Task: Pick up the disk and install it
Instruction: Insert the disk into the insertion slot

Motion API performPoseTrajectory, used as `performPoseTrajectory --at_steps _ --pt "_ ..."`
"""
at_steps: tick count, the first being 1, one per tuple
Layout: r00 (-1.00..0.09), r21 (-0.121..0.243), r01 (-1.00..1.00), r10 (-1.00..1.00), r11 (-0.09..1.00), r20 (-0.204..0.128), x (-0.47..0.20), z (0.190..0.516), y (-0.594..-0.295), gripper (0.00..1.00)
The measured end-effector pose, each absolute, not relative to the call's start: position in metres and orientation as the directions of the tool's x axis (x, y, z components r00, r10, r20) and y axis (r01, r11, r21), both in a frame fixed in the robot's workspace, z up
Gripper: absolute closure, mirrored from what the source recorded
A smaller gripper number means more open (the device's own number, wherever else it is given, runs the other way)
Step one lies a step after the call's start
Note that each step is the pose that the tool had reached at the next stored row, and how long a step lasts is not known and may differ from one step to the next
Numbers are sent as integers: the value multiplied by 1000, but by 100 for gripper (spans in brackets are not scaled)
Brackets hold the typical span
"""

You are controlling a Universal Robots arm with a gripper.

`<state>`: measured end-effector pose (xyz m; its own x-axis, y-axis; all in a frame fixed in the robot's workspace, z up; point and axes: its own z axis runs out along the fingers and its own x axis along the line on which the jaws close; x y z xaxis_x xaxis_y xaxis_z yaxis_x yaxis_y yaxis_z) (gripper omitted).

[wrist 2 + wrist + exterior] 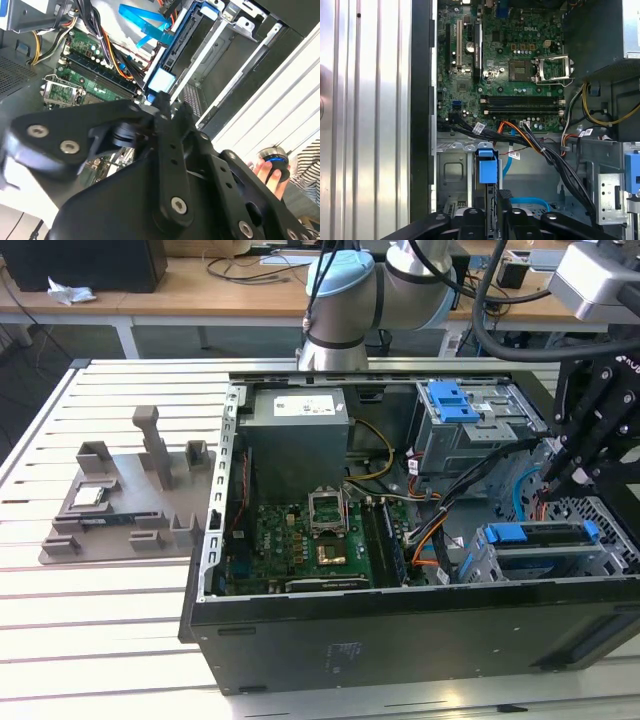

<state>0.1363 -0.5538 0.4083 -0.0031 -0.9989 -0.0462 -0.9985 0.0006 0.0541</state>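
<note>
1 open computer case (400,630) lies on its side on the slatted white tabletop (100,630), interior exposed. The disk (540,540), with its blue rail frame, stands on edge in the drive bay at the exterior view's right end of the case; in the first wrist view its blue end tab (487,167) faces the camera, with the disk body running back between the black linkage bars. The claw (565,475) hangs over that bay in the exterior view, its black linkage reaching down just above and beside the disk. In the second wrist view the claw body (165,165) blocks most of the foreground, and the disk (172,47) extends away from it, edge-on, with a pale blue tab at the near end. Whether the fingers are closed on the disk or merely alongside it: cannot tell, contact zone hidden by the linkage. Green motherboard (300,540) occupies the case floor, with an open processor socket (328,508) and the grey power-supply box (298,440) beyond it. A second blue-handled drive cage (470,415) sits at the far corner. Orange and black cables (520,137) cross between motherboard and bay. A grey fixture tray (125,500) rests on the tabletop at the exterior view's left, right beside the case, holding a small square chip (88,495). A person's hand (267,172) rests on a round knob device in the second wrist view.
</note>
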Motion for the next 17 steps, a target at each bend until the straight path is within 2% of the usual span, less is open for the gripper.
performPoseTrajectory --at_steps 1,2,3,17 --pt "-3 54 -999 -999 1 -46 136 408 -554 82" --pt "-3 54 -999 -999 1 -46 136 408 -554 82" --pt "-3 54 -999 -999 1 -46 136 408 -554 89" --pt "-3 56 -998 -999 0 -45 165 407 -547 89"
